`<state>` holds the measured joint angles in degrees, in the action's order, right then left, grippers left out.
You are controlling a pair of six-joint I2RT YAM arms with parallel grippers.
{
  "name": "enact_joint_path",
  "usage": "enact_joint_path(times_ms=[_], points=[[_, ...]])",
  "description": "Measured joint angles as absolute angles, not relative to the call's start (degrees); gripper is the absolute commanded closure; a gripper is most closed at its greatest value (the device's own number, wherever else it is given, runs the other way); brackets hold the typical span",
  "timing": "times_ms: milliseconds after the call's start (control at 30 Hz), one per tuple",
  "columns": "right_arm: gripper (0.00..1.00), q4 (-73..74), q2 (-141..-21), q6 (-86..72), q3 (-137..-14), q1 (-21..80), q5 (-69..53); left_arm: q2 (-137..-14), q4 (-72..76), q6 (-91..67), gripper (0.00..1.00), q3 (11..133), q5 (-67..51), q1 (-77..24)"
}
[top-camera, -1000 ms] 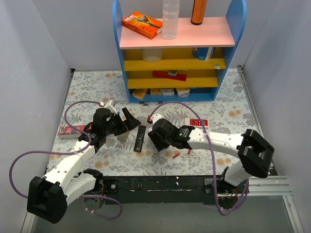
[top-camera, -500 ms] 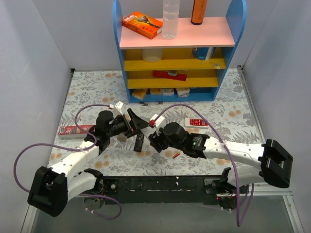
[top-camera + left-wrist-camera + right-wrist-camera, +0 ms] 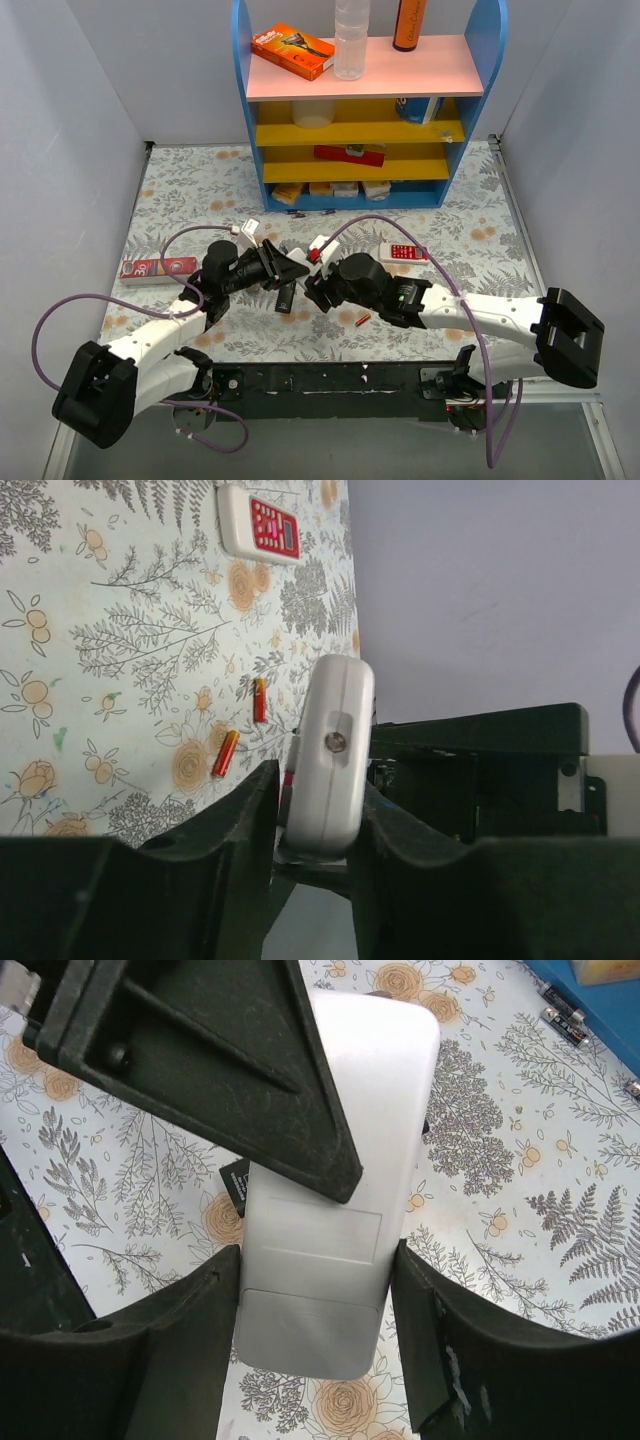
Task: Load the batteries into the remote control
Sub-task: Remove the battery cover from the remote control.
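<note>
Mid-table, well above the floral table (image 3: 470, 225) surface: 1 remote control (image 3: 337, 745), plain white, held by both arms at once.

- left gripper (image 3: 295, 268): left wrist view shows the remote edge-on between its 2 fingers, both pressed against it. 1 screw head shows on the remote's side.
- right gripper (image 3: 315, 1280): its 2 fingers pinch the lower end of the same remote from both long sides. The smooth face points at the right wrist camera, with 1 rectangular panel outline on it. 1 left finger lies across that face.
- batteries (image 3: 226, 754): 2 red-orange ones lie loose on the table, close together but apart, below the held remote in the left wrist view. The top view shows only 1, near the right forearm.
- 3 small dark pieces (image 3: 558, 1008) sit by the shelf foot; can't tell what they are.
- other remotes: 1 white remote with red buttons (image 3: 405, 252), flat on the table beyond the right arm, and 1 dark slim remote (image 3: 286, 295), partly hidden under the grippers.
- 1 red carton (image 3: 158, 267) at the table's left edge.
- 1 blue shelf unit (image 3: 365, 110) at the back.
</note>
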<state>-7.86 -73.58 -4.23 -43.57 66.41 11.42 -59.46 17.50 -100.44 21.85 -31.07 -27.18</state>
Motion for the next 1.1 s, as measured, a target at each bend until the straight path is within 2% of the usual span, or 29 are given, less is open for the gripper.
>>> enact_joint_path(times_ms=[33,67,167,333,667,900,1100], points=[[0.31,-7.94,-73.58,-4.32,-43.40,66.41,11.42,-59.05,18.37,-100.77,0.85,21.45,-30.79,-27.20],[0.24,-7.99,-73.56,-4.56,-43.31,66.41,11.42,-58.50,19.29,-101.12,0.87,20.99,-30.55,-27.24],[0.16,-8.84,-72.90,-6.33,-43.27,66.41,11.57,-56.95,21.78,-102.74,0.99,18.57,-28.99,-27.24],[0.14,-9.13,-69.10,-12.29,-42.28,66.22,13.19,-54.13,27.29,-106.67,1.00,14.37,-25.12,-27.24],[0.18,-13.69,-58.54,-34.24,-33.98,61.12,12.01,-50.74,44.01,-113.49,1.00,5.48,-18.44,-27.24],[0.29,-19.73,-58.67,-44.60,-28.86,59.59,8.32,-51.33,52.31,-114.45,1.00,4.08,-17.08,-27.24],[0.34,-28.21,-59.46,-49.19,-25.34,57.60,4.16,-52.56,56.40,-114.50,1.00,3.36,-17.04,-27.24]])
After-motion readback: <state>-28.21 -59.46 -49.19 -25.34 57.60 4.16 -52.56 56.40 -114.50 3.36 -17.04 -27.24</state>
